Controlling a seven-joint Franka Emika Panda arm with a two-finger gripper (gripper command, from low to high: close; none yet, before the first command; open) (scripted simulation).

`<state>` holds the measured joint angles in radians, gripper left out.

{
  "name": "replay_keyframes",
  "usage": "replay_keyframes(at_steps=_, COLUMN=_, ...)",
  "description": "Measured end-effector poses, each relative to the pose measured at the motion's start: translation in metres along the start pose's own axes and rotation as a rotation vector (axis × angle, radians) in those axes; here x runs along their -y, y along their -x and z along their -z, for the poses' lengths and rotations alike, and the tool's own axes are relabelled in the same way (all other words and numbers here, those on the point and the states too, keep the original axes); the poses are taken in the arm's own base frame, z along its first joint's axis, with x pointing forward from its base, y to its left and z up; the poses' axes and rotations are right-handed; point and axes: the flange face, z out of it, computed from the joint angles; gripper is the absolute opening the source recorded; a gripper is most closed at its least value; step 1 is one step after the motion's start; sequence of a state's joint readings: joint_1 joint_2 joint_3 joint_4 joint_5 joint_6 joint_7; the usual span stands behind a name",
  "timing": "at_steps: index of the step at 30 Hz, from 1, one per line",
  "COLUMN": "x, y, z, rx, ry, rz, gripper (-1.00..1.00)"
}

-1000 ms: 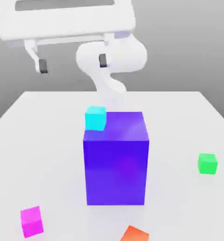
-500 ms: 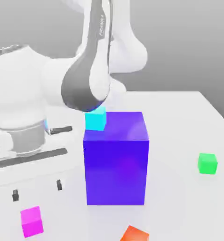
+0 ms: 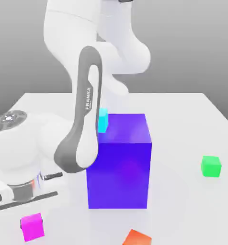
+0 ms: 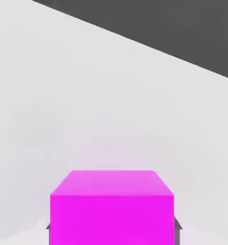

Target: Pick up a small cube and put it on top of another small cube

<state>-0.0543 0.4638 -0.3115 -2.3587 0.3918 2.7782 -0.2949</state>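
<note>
A white robot arm (image 3: 89, 110) reaches down over a pale table (image 3: 183, 124), its gripper (image 3: 32, 223) low at the exterior view's left, jaws clamped on the opposite sides of a magenta cube (image 3: 32, 227) near the table's front, while a big blue block (image 3: 118, 174) stands upright in the middle, its top partly behind the arm; a small cyan cube (image 3: 103, 120) sits on top of the block, toward the exterior view's left, also partly covered by the arm, a green cube (image 3: 211, 166) lies on the table well apart at the exterior view's right, and an orange cube (image 3: 137, 238), turned at an angle and cut off by the frame's lower edge, rests in front of the block
</note>
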Motion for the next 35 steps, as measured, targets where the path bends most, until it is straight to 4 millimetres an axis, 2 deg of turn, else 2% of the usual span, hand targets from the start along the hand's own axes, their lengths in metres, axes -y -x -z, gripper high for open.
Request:
replay_keyframes(at_steps=4, x=0.004, y=-0.003, z=0.045, rx=0.003, ry=-0.002, rz=0.004, gripper=-1.0)
replay_keyframes(at_steps=5, x=0.019, y=-0.006, z=0.05, rx=0.009, ry=-0.006, rz=0.023, gripper=-1.0)
replay_keyframes(at_steps=7, x=0.069, y=0.003, z=0.054, rx=0.025, ry=-0.018, rz=0.085, gripper=-1.0)
replay_keyframes(at_steps=9, x=0.116, y=0.021, z=0.056, rx=0.038, ry=-0.027, rz=0.148, gripper=-1.0)
replay_keyframes(at_steps=12, x=0.183, y=0.056, z=0.06, rx=0.054, ry=-0.035, rz=0.248, gripper=-1.0)
replay_keyframes(at_steps=16, x=0.264, y=0.123, z=0.068, rx=0.069, ry=-0.035, rz=0.395, gripper=-1.0)
replay_keyframes(at_steps=19, x=0.319, y=0.191, z=0.077, rx=0.07, ry=-0.029, rz=0.526, gripper=-1.0)
replay_keyframes(at_steps=20, x=0.341, y=0.224, z=0.08, rx=0.069, ry=-0.025, rz=0.595, gripper=-1.0)
replay_keyframes(at_steps=22, x=0.386, y=0.316, z=0.089, rx=0.058, ry=-0.014, rz=0.775, gripper=-1.0)
replay_keyframes(at_steps=24, x=0.406, y=0.411, z=0.099, rx=0.033, ry=-0.001, rz=0.944, gripper=-1.0)
replay_keyframes(at_steps=25, x=0.401, y=0.424, z=0.101, rx=0.018, ry=-0.001, rz=0.954, gripper=-1.0)
replay_keyframes(at_steps=26, x=0.397, y=0.428, z=0.098, rx=0.009, ry=-0.001, rz=0.951, gripper=-1.0)
replay_keyframes(at_steps=31, x=0.394, y=0.429, z=0.051, rx=0.0, ry=-0.001, rz=0.944, gripper=-1.0)
replay_keyframes(at_steps=32, x=0.394, y=0.43, z=0.042, rx=0.0, ry=-0.001, rz=0.944, gripper=1.0)
replay_keyframes(at_steps=35, x=0.394, y=0.43, z=0.042, rx=0.0, ry=-0.001, rz=0.944, gripper=1.0)
